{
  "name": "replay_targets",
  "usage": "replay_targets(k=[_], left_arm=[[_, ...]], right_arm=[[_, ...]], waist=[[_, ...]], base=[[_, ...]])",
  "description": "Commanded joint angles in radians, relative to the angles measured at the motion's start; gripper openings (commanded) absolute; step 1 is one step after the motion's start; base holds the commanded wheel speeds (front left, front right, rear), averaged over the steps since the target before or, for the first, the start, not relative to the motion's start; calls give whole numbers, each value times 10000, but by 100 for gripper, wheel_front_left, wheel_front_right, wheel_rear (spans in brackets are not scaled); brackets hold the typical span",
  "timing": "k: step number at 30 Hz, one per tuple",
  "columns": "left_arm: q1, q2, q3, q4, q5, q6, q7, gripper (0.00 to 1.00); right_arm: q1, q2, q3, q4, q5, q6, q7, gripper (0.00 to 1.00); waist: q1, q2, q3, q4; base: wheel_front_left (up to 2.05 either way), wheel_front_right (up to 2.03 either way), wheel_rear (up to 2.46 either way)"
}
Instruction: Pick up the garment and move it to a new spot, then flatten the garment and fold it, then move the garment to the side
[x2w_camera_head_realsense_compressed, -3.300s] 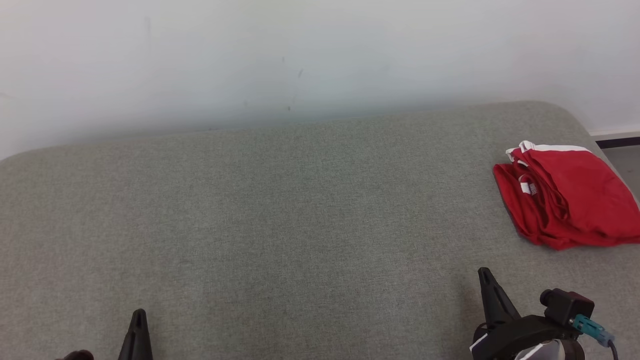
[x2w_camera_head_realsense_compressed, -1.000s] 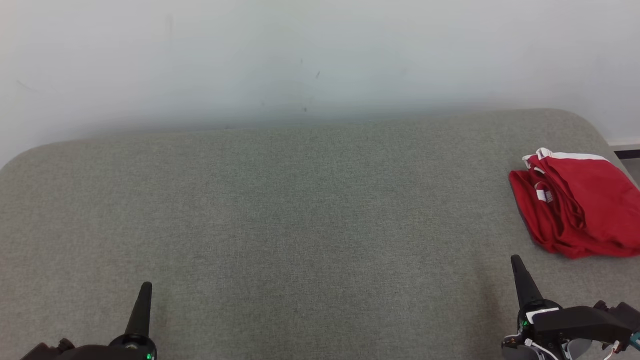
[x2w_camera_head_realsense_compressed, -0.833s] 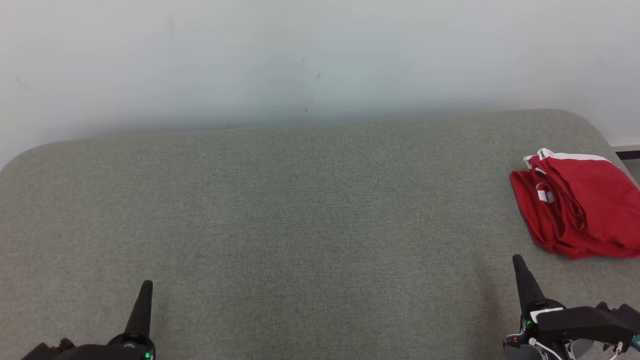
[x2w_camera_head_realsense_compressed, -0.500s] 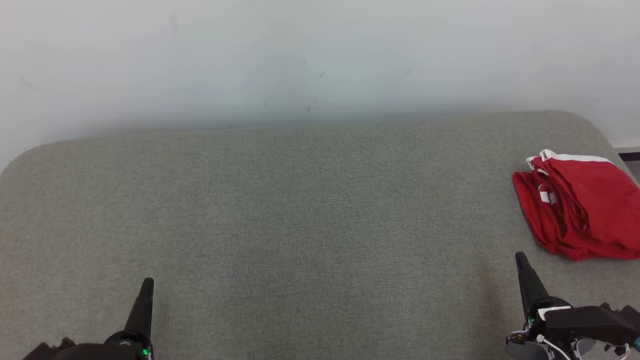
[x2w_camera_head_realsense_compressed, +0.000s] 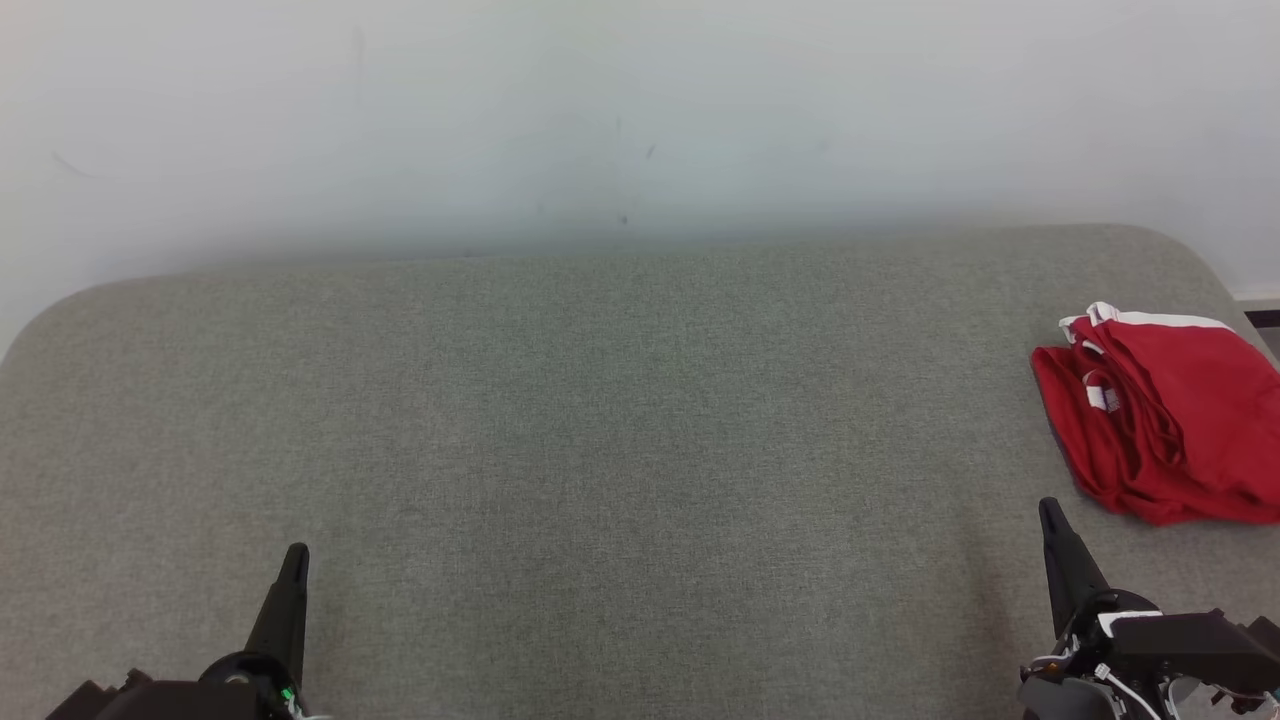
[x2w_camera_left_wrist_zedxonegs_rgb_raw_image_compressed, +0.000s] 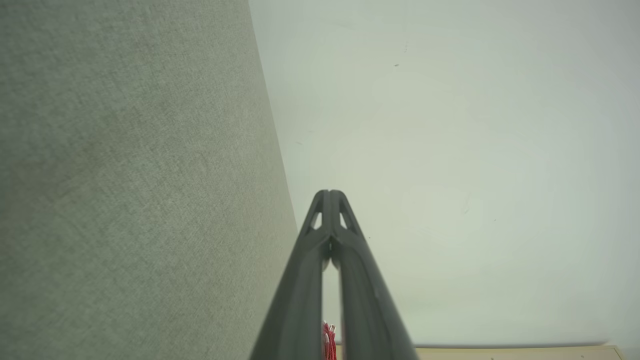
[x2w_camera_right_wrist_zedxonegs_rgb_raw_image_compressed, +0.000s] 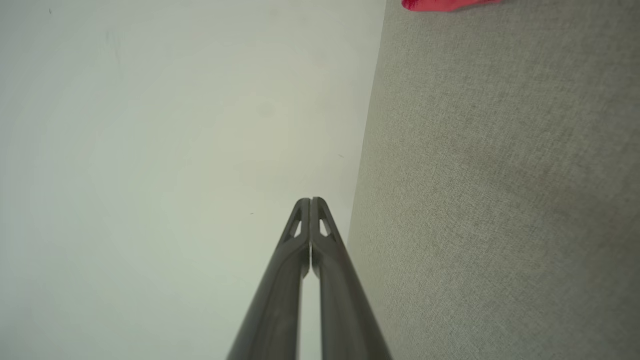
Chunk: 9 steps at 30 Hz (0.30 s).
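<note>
**Limp red garment at the right edge; both grippers closed and empty**

The garment (x2w_camera_head_realsense_compressed: 1170, 420) is seen at the right edge of the head view, slightly below mid-height, bunched in a loose heap on the grey padded surface (x2w_camera_head_realsense_compressed: 600, 430). It is judged to be light, thin and limp. No shape will be kept once it is lifted, and hanging layers can be expected to trail. Its nearest, lower edge is a rounded fold lying flat on the padding, so a pinch there would have to be pressed into the cushion. Further up, ridged creases and a small white label (x2w_camera_head_realsense_compressed: 1103, 398) mark a raised bunch at the left of the heap. This bunch is judged the easiest place to take hold, though several layers may be caught at once. At the far, upper edge a white band (x2w_camera_head_realsense_compressed: 1150, 320) is shown, and such a hem would likely give a firmer hold for flattening.

The left gripper (x2w_camera_head_realsense_compressed: 295, 555) is found at the lower left of the head view and the right gripper (x2w_camera_head_realsense_compressed: 1048, 508) at the lower right. Each has its wrist housing at the bottom edge and its fingers pointed up the frame toward the pale wall (x2w_camera_head_realsense_compressed: 600, 120). In both wrist views the fingers are pressed together at the tips, with nothing held. The right gripper is placed near the garment's lower left corner, not touching it. The left is well apart from the garment.
</note>
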<state>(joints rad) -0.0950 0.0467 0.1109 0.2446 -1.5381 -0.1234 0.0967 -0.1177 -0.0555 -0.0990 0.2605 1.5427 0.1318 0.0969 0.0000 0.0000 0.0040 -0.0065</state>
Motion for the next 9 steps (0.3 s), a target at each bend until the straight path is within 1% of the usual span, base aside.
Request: replay_targets(k=[1, 9], left_arm=[[-147, 57, 35, 2, -206, -68, 58, 0], [-199, 62, 47, 19, -723, -87, 192, 0]], right_arm=[[108, 30, -65, -77, 189, -19, 57, 0], [149, 71, -180, -187, 703, -20, 190, 0]], waist=[[0, 0, -1, 10], [0, 0, -8, 58]], base=[[0, 0, 0], [0, 0, 0]])
